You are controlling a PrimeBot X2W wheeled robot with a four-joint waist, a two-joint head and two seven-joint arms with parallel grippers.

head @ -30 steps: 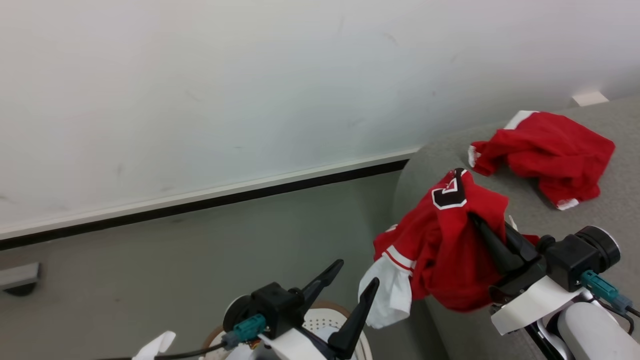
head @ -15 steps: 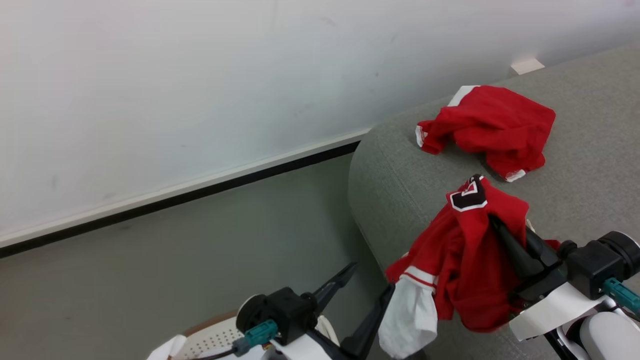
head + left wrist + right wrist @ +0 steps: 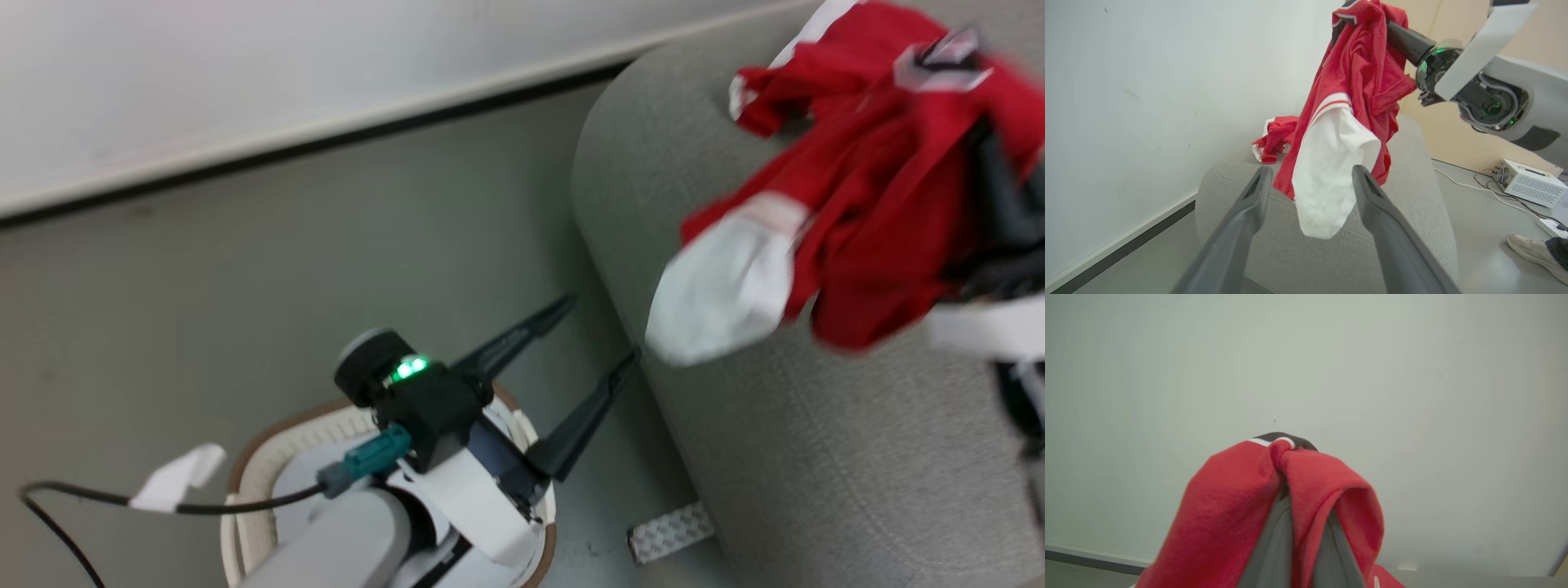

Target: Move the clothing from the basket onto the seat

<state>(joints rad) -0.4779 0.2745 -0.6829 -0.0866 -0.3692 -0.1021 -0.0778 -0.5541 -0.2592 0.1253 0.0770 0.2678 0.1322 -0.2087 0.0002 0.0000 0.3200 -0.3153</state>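
My right gripper (image 3: 1289, 496) is shut on a red garment with white trim and a black-and-white print (image 3: 873, 204), held up above the grey seat (image 3: 759, 457). Its white sleeve (image 3: 1327, 175) dangles over the seat's left edge. A second red garment (image 3: 1274, 139) lies crumpled on the seat near the wall. The white basket with a brown rim (image 3: 245, 445) stands on the floor left of the seat. My left gripper (image 3: 602, 327) hangs open above the basket with nothing between its fingers. My left arm hides most of the basket's inside.
A white wall with a dark baseboard (image 3: 326, 143) runs behind the grey floor. A patterned strip (image 3: 669, 532) lies at the seat's foot. Right of the seat are a white box (image 3: 1531, 185), cables and a person's shoe (image 3: 1531, 249).
The head camera has tilted down, shifting the whole picture. My right gripper has lifted the red garment higher, further over the seat. The left gripper stays open by the basket.
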